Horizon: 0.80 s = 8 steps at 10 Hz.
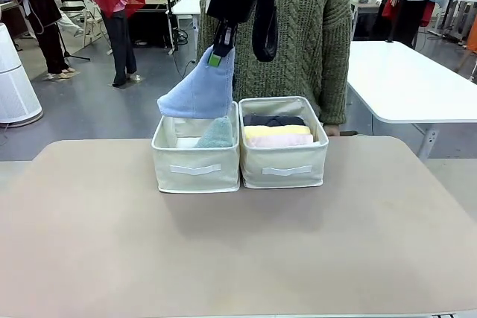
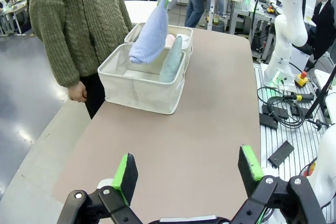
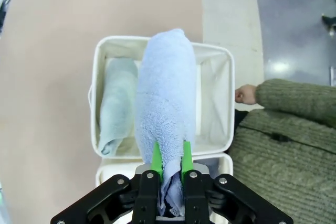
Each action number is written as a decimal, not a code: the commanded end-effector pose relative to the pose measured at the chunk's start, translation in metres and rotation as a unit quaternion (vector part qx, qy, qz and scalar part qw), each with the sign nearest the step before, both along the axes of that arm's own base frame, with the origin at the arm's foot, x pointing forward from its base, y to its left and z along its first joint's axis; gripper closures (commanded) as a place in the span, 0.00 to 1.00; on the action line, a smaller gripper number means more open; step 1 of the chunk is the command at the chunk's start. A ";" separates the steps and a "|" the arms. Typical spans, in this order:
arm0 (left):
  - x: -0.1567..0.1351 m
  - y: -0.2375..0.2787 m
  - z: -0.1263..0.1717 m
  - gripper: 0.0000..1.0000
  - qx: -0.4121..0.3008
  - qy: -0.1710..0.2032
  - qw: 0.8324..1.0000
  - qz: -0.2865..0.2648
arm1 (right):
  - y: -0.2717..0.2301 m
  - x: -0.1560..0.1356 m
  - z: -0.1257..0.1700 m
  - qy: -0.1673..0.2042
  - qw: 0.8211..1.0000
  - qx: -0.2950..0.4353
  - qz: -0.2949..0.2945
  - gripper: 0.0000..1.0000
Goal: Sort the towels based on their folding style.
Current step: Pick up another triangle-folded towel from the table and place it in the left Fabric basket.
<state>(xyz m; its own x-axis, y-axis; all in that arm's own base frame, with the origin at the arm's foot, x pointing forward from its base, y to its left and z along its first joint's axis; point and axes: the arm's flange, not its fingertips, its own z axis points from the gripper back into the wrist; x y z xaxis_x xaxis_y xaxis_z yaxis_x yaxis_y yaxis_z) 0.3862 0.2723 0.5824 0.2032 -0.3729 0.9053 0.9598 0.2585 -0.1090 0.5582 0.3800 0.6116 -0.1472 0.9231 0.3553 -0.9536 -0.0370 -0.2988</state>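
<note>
My right gripper [image 1: 217, 56] [image 3: 169, 161] is shut on the tip of a lavender-blue cone towel [image 1: 197, 92] [image 3: 165, 98] [image 2: 150, 38], which hangs above the left beige bin [image 1: 195, 163] [image 3: 220, 98]. Inside that bin a pale teal cone towel [image 1: 217, 135] [image 3: 116, 106] [image 2: 171, 60] leans against the wall. The right bin [image 1: 284, 166] holds rolled towels: dark grey [image 1: 273, 120], yellow [image 1: 276, 130] and pink [image 1: 280, 141]. My left gripper [image 2: 186, 169] is open over the bare table, well short of the bins, with nothing between its fingers.
A person in a green knit sweater [image 1: 305, 35] stands right behind the bins, one hand [image 3: 245, 94] close to the left bin's far rim. The beige tabletop [image 1: 238, 251] in front of the bins is free. A white table [image 1: 417, 83] stands at the back right.
</note>
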 end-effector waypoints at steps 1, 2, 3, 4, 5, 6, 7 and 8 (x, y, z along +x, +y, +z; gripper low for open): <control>-0.004 -0.001 -0.002 0.00 0.012 -0.003 1.000 0.000 | 0.006 0.019 0.000 0.019 1.000 0.015 0.018 0.85; -0.004 -0.001 -0.002 0.00 0.012 -0.003 1.000 0.000 | 0.008 0.023 -0.007 0.019 1.000 0.007 0.019 0.85; -0.004 -0.001 -0.002 0.00 0.012 -0.003 1.000 0.000 | 0.009 0.028 -0.013 0.022 1.000 0.007 0.017 0.85; -0.004 -0.001 -0.002 0.00 0.012 -0.003 1.000 0.000 | 0.010 0.031 -0.021 0.027 0.999 0.006 0.019 0.85; -0.004 -0.001 -0.002 0.00 0.012 -0.003 1.000 0.000 | 0.011 0.033 -0.029 0.034 0.999 0.005 0.025 0.85; -0.004 -0.001 -0.002 0.00 0.012 -0.003 1.000 0.000 | 0.012 0.037 -0.037 0.040 0.999 0.004 0.025 0.85; -0.004 -0.001 -0.002 0.00 0.012 -0.003 1.000 0.000 | 0.011 0.041 -0.044 0.047 0.999 -0.003 0.020 0.85; -0.004 -0.001 -0.002 0.00 0.012 -0.003 1.000 0.000 | 0.008 0.041 -0.049 0.051 0.998 -0.009 0.017 0.85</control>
